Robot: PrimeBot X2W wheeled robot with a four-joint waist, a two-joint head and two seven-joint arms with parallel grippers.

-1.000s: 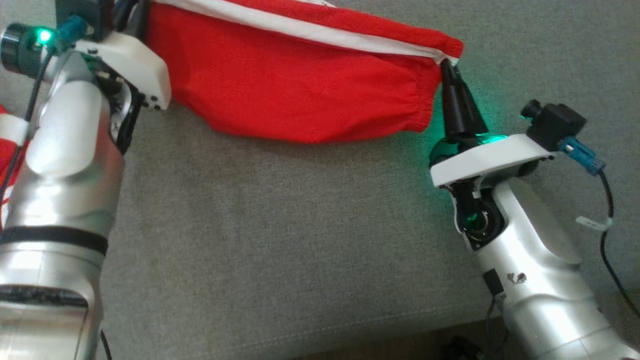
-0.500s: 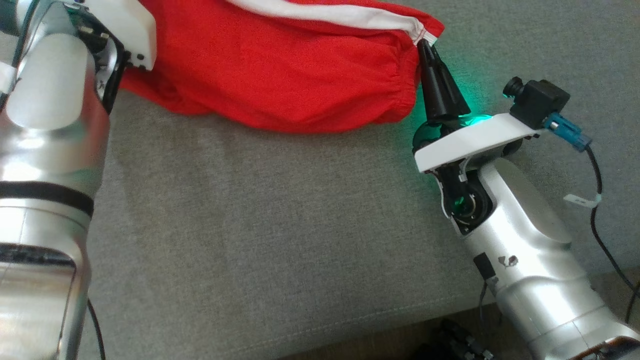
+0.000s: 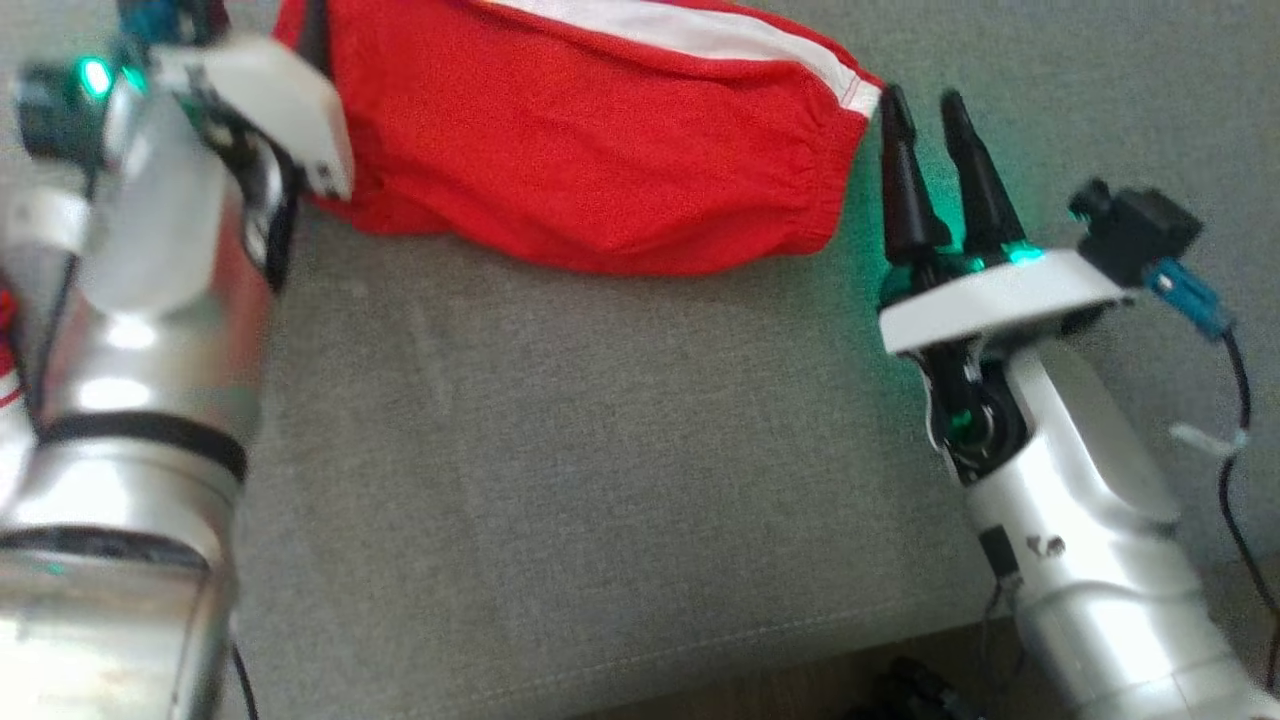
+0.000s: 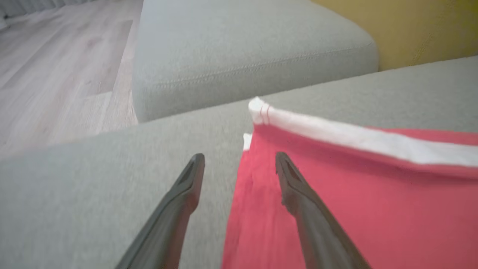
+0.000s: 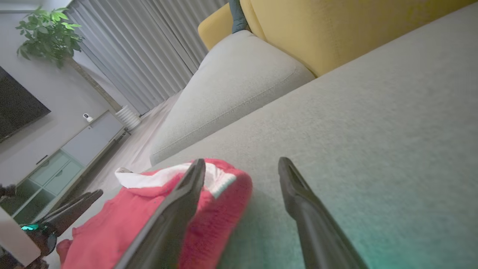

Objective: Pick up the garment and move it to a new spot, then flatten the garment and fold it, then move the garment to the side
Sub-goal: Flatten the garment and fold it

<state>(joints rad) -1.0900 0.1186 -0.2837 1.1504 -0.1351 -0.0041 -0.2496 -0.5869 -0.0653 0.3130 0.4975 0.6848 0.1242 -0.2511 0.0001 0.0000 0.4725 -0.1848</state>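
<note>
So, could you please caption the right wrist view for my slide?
Open right gripper beside the red garment lying on the grey sofa.

No legible text, label, brand, number or sign on anything.

You get soft, even daylight; green glow tints the grey fabric sofa cushion beside the right gripper; the silver left forearm is motion-blurred.

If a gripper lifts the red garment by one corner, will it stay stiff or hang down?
Probably floppy: the red garment lies slumped and creased on the grey cushion. Likely light, being thin knit cloth. Its gathered hem may stretch when pulled.
</note>
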